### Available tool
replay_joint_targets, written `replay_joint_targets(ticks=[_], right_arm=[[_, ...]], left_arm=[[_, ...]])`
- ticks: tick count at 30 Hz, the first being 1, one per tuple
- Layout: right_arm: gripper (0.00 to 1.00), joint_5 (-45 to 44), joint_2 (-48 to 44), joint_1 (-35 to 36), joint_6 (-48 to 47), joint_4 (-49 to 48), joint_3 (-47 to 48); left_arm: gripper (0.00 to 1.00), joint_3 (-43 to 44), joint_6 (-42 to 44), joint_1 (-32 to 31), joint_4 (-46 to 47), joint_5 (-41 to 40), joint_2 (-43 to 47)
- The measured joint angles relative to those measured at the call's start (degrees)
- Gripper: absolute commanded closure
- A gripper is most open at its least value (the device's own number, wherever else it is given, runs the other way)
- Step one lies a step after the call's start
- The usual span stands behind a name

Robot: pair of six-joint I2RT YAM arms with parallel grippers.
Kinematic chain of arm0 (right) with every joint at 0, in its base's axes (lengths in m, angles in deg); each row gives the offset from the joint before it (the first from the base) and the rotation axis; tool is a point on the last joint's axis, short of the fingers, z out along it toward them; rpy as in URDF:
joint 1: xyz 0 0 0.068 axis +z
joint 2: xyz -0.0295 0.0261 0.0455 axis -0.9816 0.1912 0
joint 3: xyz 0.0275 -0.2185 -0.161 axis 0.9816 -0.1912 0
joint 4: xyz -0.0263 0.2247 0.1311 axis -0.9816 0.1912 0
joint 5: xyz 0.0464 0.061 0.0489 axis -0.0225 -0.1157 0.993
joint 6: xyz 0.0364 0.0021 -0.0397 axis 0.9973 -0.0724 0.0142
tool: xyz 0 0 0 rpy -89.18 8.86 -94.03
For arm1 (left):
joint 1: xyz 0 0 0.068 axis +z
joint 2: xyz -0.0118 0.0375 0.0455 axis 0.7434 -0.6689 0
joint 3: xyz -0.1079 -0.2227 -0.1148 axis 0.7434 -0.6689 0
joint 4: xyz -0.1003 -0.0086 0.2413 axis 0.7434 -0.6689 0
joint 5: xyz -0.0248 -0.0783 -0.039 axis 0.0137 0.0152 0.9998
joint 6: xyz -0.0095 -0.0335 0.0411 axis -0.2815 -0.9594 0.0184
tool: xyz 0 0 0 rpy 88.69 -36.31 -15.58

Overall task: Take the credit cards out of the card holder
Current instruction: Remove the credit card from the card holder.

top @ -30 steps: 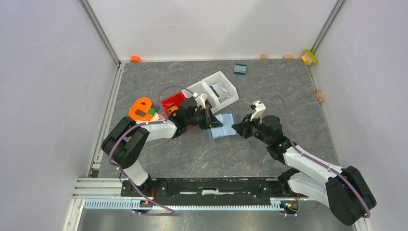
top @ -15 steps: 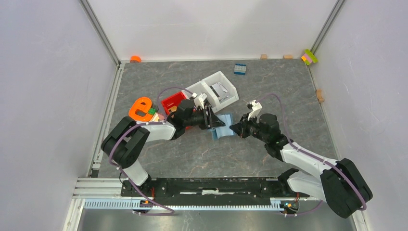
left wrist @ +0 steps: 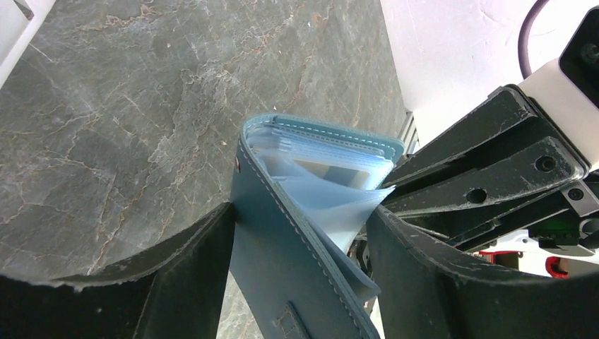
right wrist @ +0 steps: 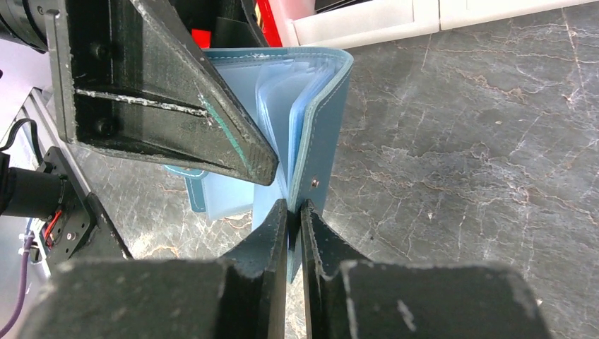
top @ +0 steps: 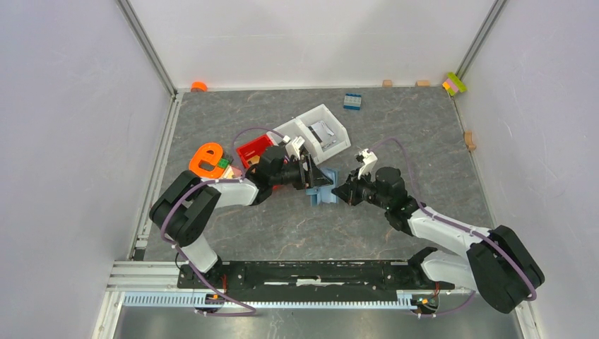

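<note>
Table (top: 424, 141): grey marble, white bin (top: 316, 131) at back. Your left gripper (left wrist: 300, 212): jaws spread, straddling part of holder, one finger slid in among sleeves. Your right gripper (right wrist: 293, 206): pinching a cover's edge. Holder (right wrist: 326, 120): mid-table between both grippers, upright, part open, sleeves fanned. Card (left wrist: 332, 173): tan patch inside clear sleeve.

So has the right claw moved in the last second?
Yes: the right gripper has shifted left, toward the red box, pinching the card holder.
</note>
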Motion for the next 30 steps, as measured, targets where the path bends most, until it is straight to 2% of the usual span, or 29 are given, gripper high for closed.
replay_joint_targets(ticks=[3,7,8,10,11,26,28,30], right_arm=[[0.87,0.09,0.09,0.24,0.0,0.0,0.02],[0.86,0.11,0.02,0.39,0.0,0.0,0.04],[0.85,0.15,-0.04,0.39,0.0,0.09,0.04],[0.76,0.04,-0.2,0.39,-0.02,0.26,0.04],[0.72,0.02,-0.26,0.39,-0.07,0.35,0.04],[0.56,-2.97,-2.62,0.5,0.0,1.16,0.04],[0.58,-3.48,-2.78,0.5,0.0,1.44,0.04],[0.67,-4.02,-3.15,0.5,-0.02,1.7,0.04]], left_arm=[[0.32,0.0,0.0,0.0,0.02,0.02,0.0],[0.54,0.0,0.07,0.0,-0.11,-0.13,-0.02],[0.6,0.0,0.04,0.0,-0.17,-0.13,-0.02],[0.7,0.02,0.04,0.0,-0.2,-0.07,-0.02],[0.72,0.04,0.04,-0.07,-0.2,-0.09,-0.02],[0.75,0.11,-0.76,-0.2,0.09,1.9,-0.28],[0.74,0.13,-1.07,-0.17,0.17,2.16,-0.63],[0.7,0.17,-1.18,-0.15,0.2,2.69,-0.94]])
